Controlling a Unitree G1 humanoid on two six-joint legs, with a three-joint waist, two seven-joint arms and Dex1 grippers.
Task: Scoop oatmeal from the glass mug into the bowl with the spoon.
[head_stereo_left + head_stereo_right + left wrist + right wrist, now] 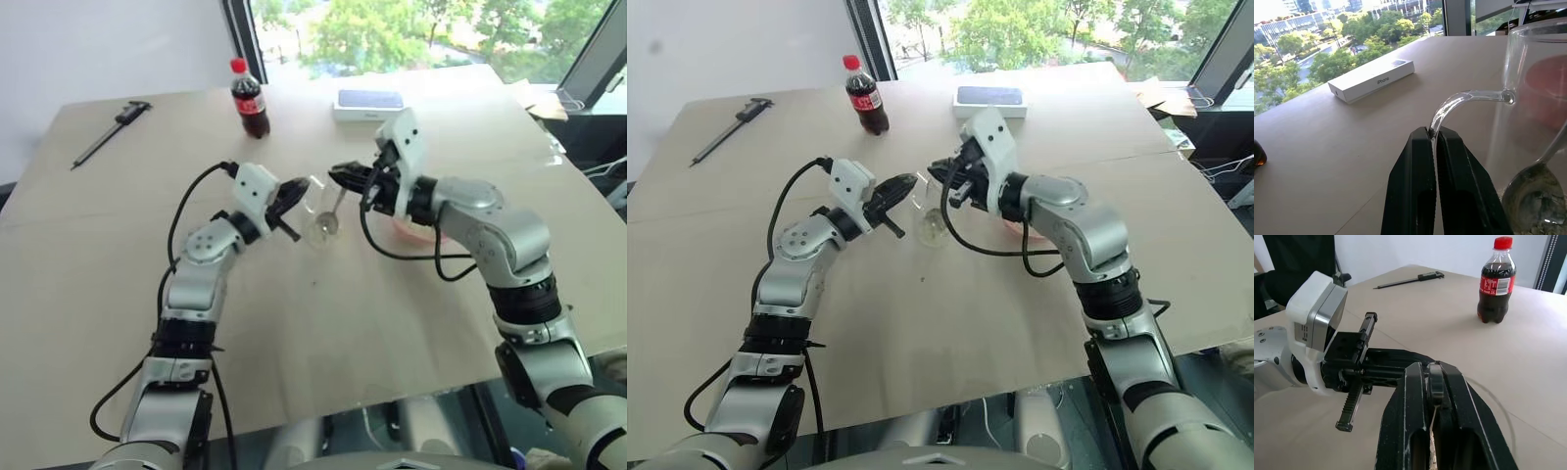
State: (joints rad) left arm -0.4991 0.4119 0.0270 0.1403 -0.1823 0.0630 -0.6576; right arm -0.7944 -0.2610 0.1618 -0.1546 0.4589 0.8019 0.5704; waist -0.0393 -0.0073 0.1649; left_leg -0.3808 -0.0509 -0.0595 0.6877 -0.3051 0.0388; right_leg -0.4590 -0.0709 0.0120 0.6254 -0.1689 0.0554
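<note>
The right gripper (338, 174) is clamped on the top of the spoon (333, 212) handle; the spoon hangs down into the glass mug (319, 211), its head low inside the glass among a few flakes of oatmeal (1542, 226). The left gripper (294, 189) is pinched tight on the mug's clear handle, on the side of the mug away from the bowl (415, 231); the bowl sits just beyond the mug on its far side, largely hidden behind the right forearm.

To do this scoop well, I judge the left grip should keep the mug steady, since a thin glass handle could twist between the pads; the right wrist should roll the spoon head under the flakes, then lift it level and clear of the mug's rim before crossing to the bowl; a tilted head would spill oatmeal beside the mug.
</note>
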